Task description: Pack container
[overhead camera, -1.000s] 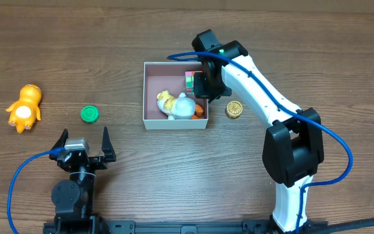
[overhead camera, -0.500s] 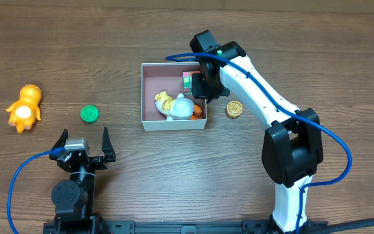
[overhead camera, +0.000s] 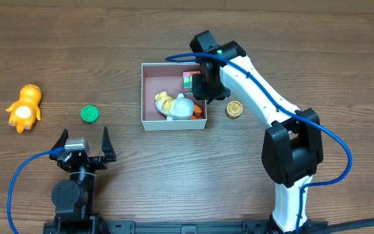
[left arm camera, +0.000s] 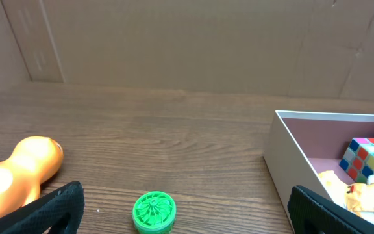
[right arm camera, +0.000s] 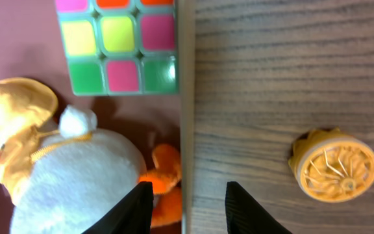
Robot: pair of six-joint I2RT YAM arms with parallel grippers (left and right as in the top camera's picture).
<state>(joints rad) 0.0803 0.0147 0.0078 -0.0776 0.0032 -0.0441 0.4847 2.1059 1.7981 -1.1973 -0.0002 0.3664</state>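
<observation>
Container [overhead camera: 158, 78] shifted slightly left; rubik's cube [overhead camera: 187, 79] lies released in its upper-right corner. Right gripper [right arm camera: 188, 201] narrowly parted, empty; left gripper [overhead camera: 84, 139] idles wide.

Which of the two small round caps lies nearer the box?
The yellow cap, just off the box's right wall. The green cap sits farther out on the left, toward the orange toy.
</observation>
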